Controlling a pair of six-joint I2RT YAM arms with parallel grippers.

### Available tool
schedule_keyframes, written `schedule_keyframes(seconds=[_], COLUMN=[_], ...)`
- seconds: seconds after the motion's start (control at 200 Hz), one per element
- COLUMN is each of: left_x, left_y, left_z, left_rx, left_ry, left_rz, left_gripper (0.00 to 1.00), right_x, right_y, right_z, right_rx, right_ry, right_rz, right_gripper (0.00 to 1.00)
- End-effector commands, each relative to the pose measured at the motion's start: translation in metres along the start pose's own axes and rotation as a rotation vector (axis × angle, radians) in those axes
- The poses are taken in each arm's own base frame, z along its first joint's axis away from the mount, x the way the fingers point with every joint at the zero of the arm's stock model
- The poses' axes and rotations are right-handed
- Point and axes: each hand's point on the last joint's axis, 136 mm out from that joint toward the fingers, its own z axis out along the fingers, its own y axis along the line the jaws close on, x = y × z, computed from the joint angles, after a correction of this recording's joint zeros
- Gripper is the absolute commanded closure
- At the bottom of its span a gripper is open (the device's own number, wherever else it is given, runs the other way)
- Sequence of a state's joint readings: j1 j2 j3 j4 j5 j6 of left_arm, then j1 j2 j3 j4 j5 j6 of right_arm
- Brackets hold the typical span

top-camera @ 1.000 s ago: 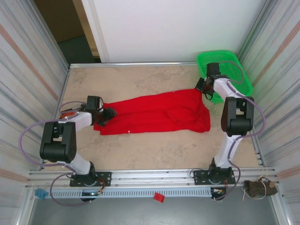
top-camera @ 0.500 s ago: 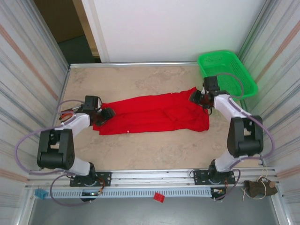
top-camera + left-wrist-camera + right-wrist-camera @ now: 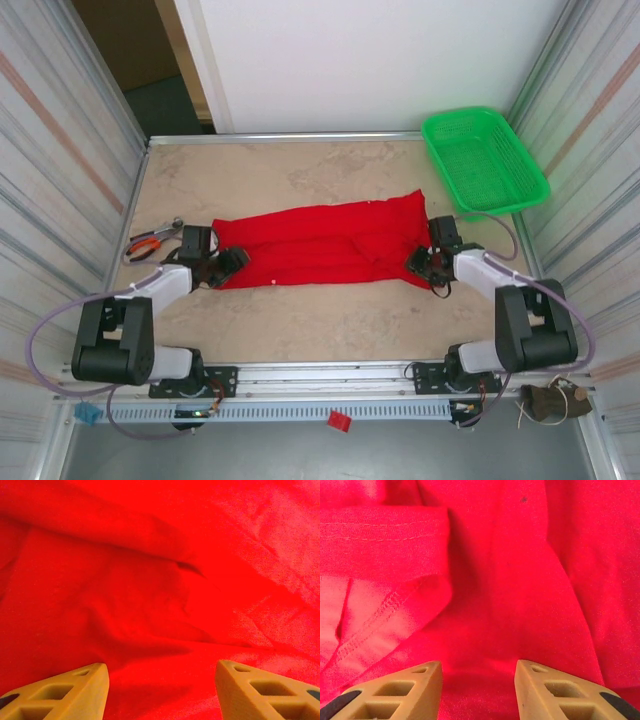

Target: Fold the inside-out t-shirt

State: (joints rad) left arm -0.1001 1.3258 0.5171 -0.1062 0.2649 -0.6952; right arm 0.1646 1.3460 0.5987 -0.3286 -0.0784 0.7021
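From above, the right gripper has left the far right corner beside the green basket and come down to the near right corner of the inside-out t-shirt. The left gripper has also drawn nearer along the left end. The shirt now lies as a long band across the middle of the table, so one lengthwise fold looks laid and the arms seem set for the next grasp at the near edge.

At the left wrist, the fingers are spread with creased red cloth beneath and beyond them. Nothing is pinched, though I cannot tell whether the tips touch the cloth.

At the right wrist, the fingers also stand apart over the shirt, gripping nothing, with a stitched hem just ahead to the left.
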Motion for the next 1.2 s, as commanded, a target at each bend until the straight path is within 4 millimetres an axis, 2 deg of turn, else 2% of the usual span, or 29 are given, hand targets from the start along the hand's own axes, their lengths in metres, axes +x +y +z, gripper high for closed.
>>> schedule_keyframes(seconds=[0.0, 0.055, 0.125, 0.22, 0.311, 0.421, 0.536, 0.661, 0.787, 0.852, 0.897, 0.992, 1.197], left_x=[0.014, 0.008, -0.004, -0.023, -0.036, -0.039, -0.034, -0.025, -0.018, -0.014, -0.012, -0.007, -0.002], left_y=[0.035, 0.040, 0.044, 0.030, 0.011, -0.001, -0.004, -0.002, 0.006, 0.012, 0.016, 0.026, 0.042], left_z=[-0.010, -0.018, -0.028, -0.042, -0.049, -0.047, -0.037, -0.024, -0.014, -0.009, -0.005, 0.003, 0.009], left_rx=[-0.129, -0.141, -0.146, -0.123, -0.068, -0.027, -0.017, -0.002, -0.017, -0.036, -0.049, -0.087, -0.151], left_ry=[-0.014, -0.046, -0.082, -0.118, -0.139, -0.132, -0.109, -0.079, -0.052, -0.041, -0.031, -0.007, 0.006], left_rz=[-0.068, -0.076, -0.078, -0.018, 0.030, 0.030, 0.024, 0.006, -0.004, -0.015, -0.024, -0.043, -0.060], left_gripper=[0.42, 0.42, 0.42, 0.42, 0.41, 0.41, 0.41, 0.41, 0.40, 0.41, 0.41, 0.41, 0.41], right_x=[0.030, 0.030, 0.017, -0.012, -0.032, -0.043, -0.046, -0.041, -0.033, -0.030, -0.029, -0.032, -0.045], right_y=[-0.034, -0.033, -0.026, -0.016, 0.004, 0.024, 0.032, 0.033, 0.023, 0.019, 0.016, 0.012, -0.004], right_z=[-0.011, -0.021, -0.038, -0.062, -0.065, -0.050, -0.030, -0.013, 0.000, 0.005, 0.006, 0.001, -0.027], right_rx=[0.096, 0.067, 0.030, 0.010, -0.040, -0.039, -0.002, 0.025, 0.065, 0.078, 0.086, 0.080, 0.061], right_ry=[0.032, 0.005, -0.064, -0.161, -0.154, -0.086, -0.050, -0.019, 0.009, 0.022, 0.024, 0.014, -0.046], right_rz=[0.106, 0.117, 0.106, 0.063, -0.010, -0.090, -0.128, -0.143, -0.143, -0.139, -0.135, -0.118, -0.080], right_gripper=[0.58, 0.57, 0.57, 0.54, 0.52, 0.48, 0.47, 0.47, 0.48, 0.56, 0.68, 1.00, 1.00])
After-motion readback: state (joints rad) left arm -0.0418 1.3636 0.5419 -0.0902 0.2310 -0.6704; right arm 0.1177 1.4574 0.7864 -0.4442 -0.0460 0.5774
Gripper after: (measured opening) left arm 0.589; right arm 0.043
